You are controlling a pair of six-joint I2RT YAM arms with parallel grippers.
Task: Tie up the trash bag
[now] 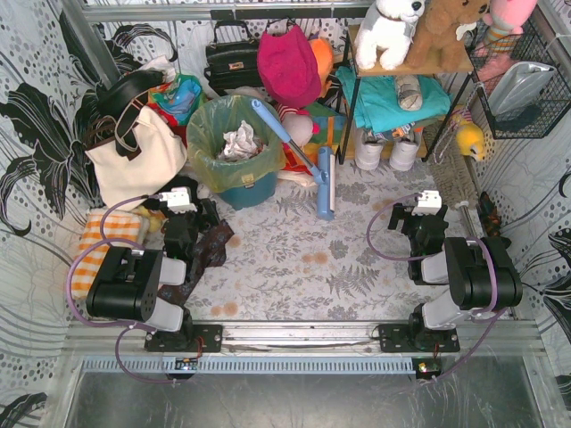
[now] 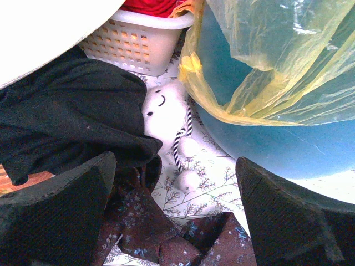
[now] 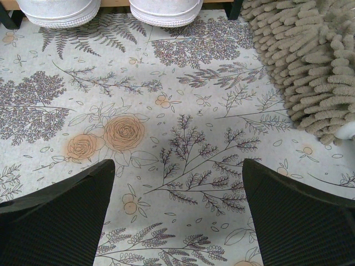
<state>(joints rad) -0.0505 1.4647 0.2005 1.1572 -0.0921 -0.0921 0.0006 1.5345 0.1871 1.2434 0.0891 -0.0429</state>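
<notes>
My left fingers: apart, empty
My right fingers: apart above floral worktop
Thin translucent yellow-green plastic trash bag: upper left-centre, in round teal bin

Both arms are sitting folded low above their bases. The left arm is bending with its elbow out to the left, and its wrist is pointing forward and downward. The left gripper is standing wide open, and its dark fingers are gripping nothing. The right arm is bending the mirror way, elbow out to the right. I am seeing the right gripper also wide open, with its fingers touching nothing.
</notes>
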